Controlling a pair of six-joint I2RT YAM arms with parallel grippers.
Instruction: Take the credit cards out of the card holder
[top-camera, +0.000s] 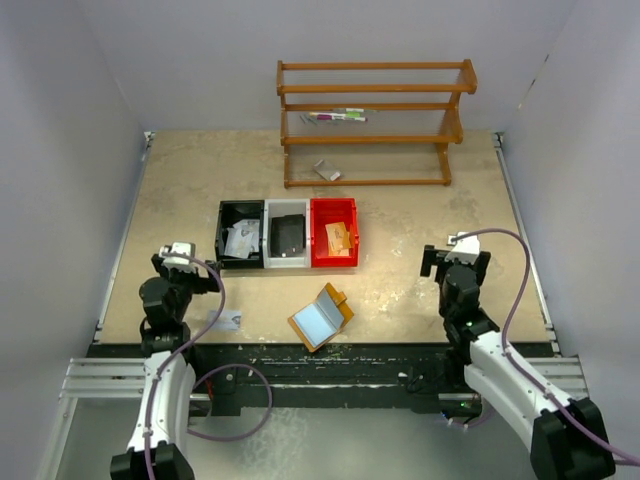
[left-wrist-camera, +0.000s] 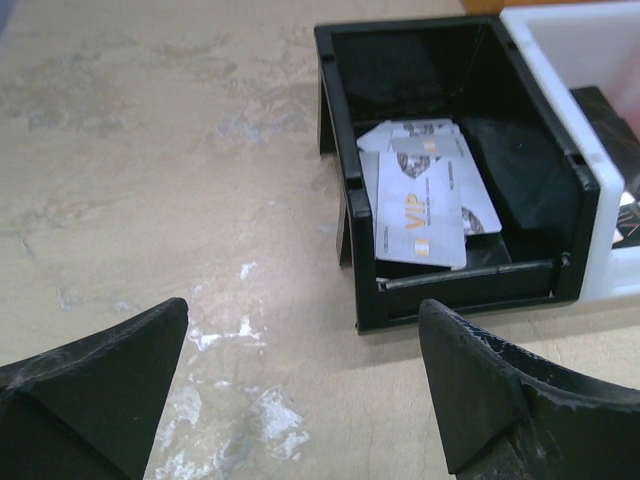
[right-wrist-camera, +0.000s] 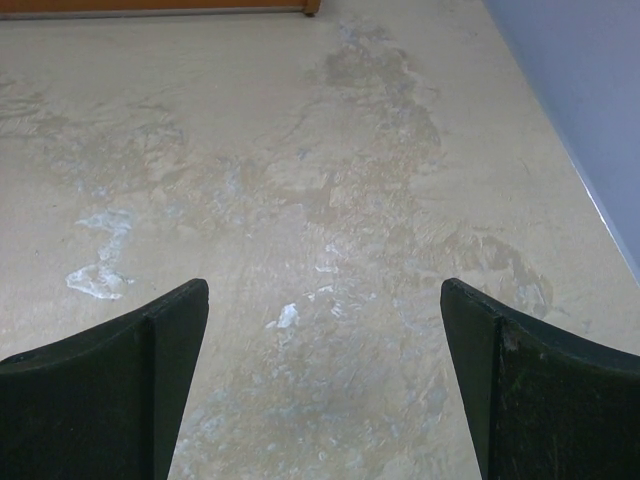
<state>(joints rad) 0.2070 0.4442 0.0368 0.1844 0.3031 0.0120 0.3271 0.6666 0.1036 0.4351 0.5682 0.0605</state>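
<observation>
Top external view has the card holder (top-camera: 320, 318) lying open on the desk (top-camera: 420, 200) near its front edge, pale cards (top-camera: 240, 240) in the black bin (top-camera: 221, 235), and left fingers (left-wrist-camera: 130, 370) and right fingers (right-wrist-camera: 150, 340) spread wide, empty.

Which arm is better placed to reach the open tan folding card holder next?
Left, by a little. The tan folding card holder lies about midway, with both grippers open and empty. The left gripper faces the black plastic bin holding pale cards; the right gripper faces only table.
</observation>
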